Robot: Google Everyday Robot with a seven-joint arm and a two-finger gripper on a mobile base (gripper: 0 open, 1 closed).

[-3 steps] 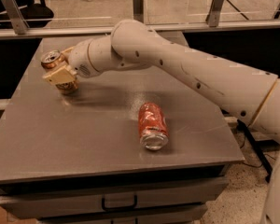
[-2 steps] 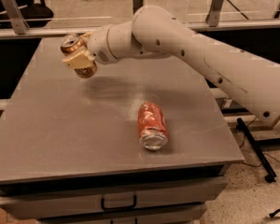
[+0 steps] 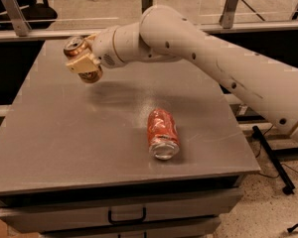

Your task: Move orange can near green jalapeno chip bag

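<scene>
Two cans were in sight from where I stood, and only one of them rested on the counter [image 3: 64,143]. The orange can [image 3: 75,47] was up in the air over the far left part of the grey top. It was clamped across its middle by the hand [image 3: 81,62], whose pale fingers [image 3: 77,65] were closed on it. It sat tilted in that grip, silver top leaning up and to the left, base lower and to the right. A soft shadow [image 3: 111,90] lay on the surface just below and to the right of it. The thick white arm [image 3: 198,48] reached in from the right, crossing above the back of the counter. Well apart from the held can, nearer the front edge and right of centre, a redder can [image 3: 163,133] lay on its side with its silver end facing the front. Under the top, a drawer [image 3: 64,217] showed a dark handle [image 3: 126,215].
</scene>
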